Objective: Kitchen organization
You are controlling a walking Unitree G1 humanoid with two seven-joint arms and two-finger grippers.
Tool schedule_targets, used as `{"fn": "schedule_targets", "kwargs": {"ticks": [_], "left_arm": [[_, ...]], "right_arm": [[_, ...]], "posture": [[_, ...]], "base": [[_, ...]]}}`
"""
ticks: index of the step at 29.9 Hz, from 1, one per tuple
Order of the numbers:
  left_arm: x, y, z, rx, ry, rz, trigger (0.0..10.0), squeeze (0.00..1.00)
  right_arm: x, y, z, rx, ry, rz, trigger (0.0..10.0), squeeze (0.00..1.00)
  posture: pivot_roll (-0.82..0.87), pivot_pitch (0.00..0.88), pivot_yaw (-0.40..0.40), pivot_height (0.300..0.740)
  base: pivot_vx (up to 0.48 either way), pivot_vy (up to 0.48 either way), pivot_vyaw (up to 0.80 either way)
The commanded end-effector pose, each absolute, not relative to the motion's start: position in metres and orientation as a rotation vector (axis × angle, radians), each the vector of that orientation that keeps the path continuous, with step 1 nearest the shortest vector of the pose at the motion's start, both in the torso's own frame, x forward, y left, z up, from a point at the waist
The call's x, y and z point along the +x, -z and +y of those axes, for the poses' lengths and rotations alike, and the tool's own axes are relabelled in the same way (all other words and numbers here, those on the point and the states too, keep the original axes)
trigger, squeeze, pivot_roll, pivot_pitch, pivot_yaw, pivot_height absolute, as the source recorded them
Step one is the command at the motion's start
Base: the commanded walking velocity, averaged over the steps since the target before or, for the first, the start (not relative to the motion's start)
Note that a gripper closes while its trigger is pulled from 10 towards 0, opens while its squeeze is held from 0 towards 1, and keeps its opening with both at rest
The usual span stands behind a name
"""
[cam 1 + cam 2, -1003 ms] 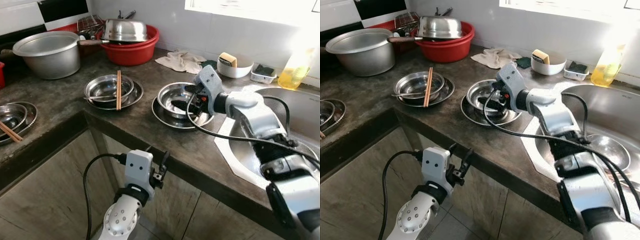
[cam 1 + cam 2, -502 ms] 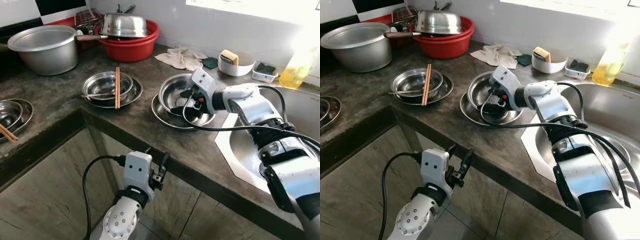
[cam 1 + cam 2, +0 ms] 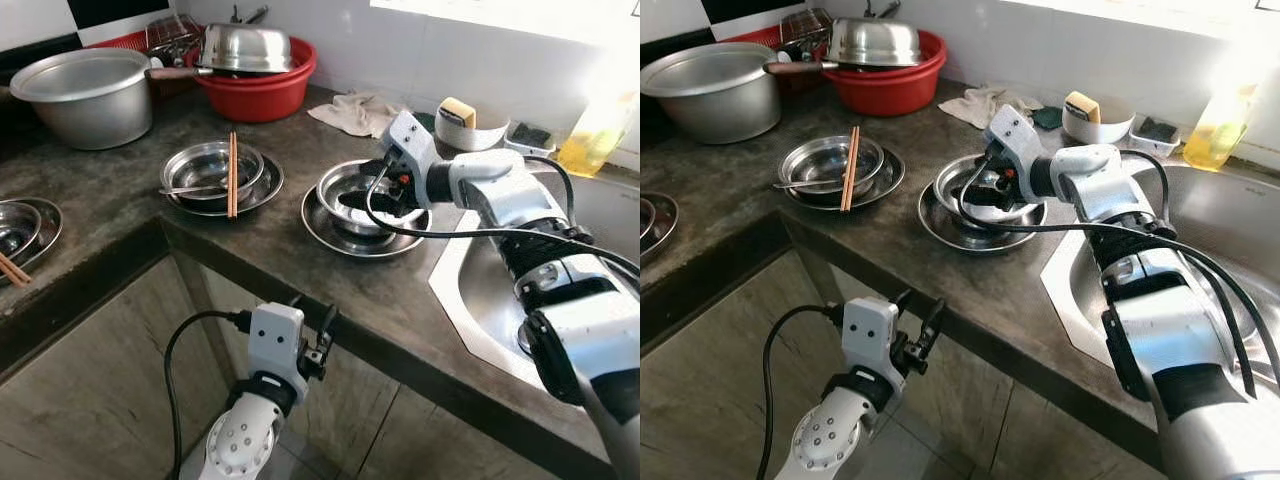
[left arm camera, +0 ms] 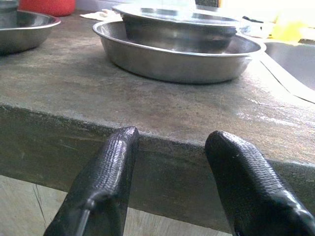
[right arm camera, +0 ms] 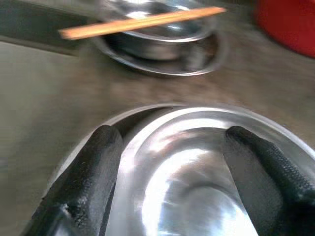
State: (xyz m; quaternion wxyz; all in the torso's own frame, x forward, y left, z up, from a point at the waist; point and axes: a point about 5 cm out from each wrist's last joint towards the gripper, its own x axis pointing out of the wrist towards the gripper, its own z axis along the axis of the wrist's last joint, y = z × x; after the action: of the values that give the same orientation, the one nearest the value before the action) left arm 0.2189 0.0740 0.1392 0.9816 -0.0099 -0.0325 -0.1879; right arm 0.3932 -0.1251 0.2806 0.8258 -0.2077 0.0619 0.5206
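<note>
You are looking at a dark stone counter (image 3: 120,190) beside a steel sink (image 3: 480,290); your right gripper (image 3: 385,190) is hovering, fingers wide, over the steel bowl (image 3: 350,195) sitting in a plate (image 3: 330,232), while the left gripper (image 3: 318,335) is hanging open below the counter edge

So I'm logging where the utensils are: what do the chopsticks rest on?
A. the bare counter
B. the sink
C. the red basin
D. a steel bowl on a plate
D: the chopsticks lie across the rim of a steel bowl sitting on a plate, left of the right hand.
</note>
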Motion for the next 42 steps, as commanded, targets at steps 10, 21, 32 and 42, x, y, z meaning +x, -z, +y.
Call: {"fn": "schedule_targets", "kwargs": {"ticks": [10, 21, 32, 42], "left_arm": [[0.219, -0.138, 0.073, -0.012, 0.379, -0.06, 10.0, 0.0], [0.218, -0.138, 0.072, -0.013, 0.378, -0.062, 10.0, 0.0], [0.219, -0.138, 0.072, -0.013, 0.379, -0.066, 10.0, 0.0], [0.22, -0.139, 0.072, -0.009, 0.373, -0.067, 10.0, 0.0]], "right_arm": [[0.389, -0.267, -0.139, -0.562, -1.148, 0.232, 10.0, 0.0], [0.394, -0.258, -0.141, -0.68, -1.045, 0.287, 10.0, 0.0], [0.4, -0.245, -0.14, -0.79, -0.919, 0.312, 0.0, 0.0], [0.402, -0.253, -0.134, -0.699, -0.863, 0.181, 0.0, 0.0]], "posture": [[0.09, 0.111, -0.058, 0.74], [0.09, 0.106, -0.06, 0.74], [0.09, 0.1, -0.06, 0.74], [0.09, 0.101, -0.058, 0.74]], "base": [[0.0, 0.0, 0.0], [0.0, 0.0, 0.0], [0.0, 0.0, 0.0], [0.0, 0.0, 0.0]]}}
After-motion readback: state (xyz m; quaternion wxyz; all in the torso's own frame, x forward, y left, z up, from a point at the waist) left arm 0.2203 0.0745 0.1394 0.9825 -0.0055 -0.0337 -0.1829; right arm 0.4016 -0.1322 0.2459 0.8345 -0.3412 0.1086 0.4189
